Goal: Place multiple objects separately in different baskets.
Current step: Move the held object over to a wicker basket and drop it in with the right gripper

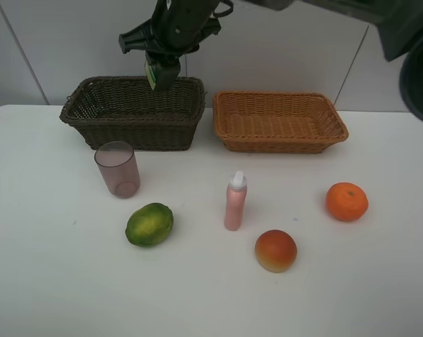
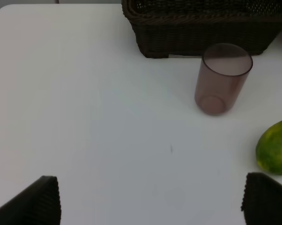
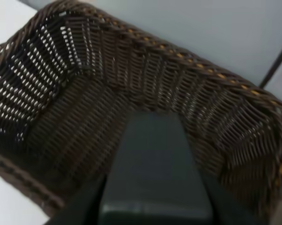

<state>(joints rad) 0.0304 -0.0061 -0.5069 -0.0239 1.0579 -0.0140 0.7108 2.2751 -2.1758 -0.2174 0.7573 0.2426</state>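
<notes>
Now the right jaws pinch the dark block [image 3: 152,173] above the brown basket [image 1: 134,126] by the counter's [image 1: 57,281] far edge; the left jaws hang spread over the counter near the cup [image 2: 223,77] and green fruit [image 2: 276,147].

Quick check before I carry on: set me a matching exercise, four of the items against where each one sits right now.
Things
1. cup
2. orange
3. pink bottle
4. dark block

Places
A. held in the air over the dark brown basket
B. upright on the table, between the green fruit and the red-orange fruit
C. on the table just in front of the dark brown basket
D. on the table in front of the tan basket, by its right-hand end in the high view

Pairs: 1-C, 2-D, 3-B, 4-A
</notes>
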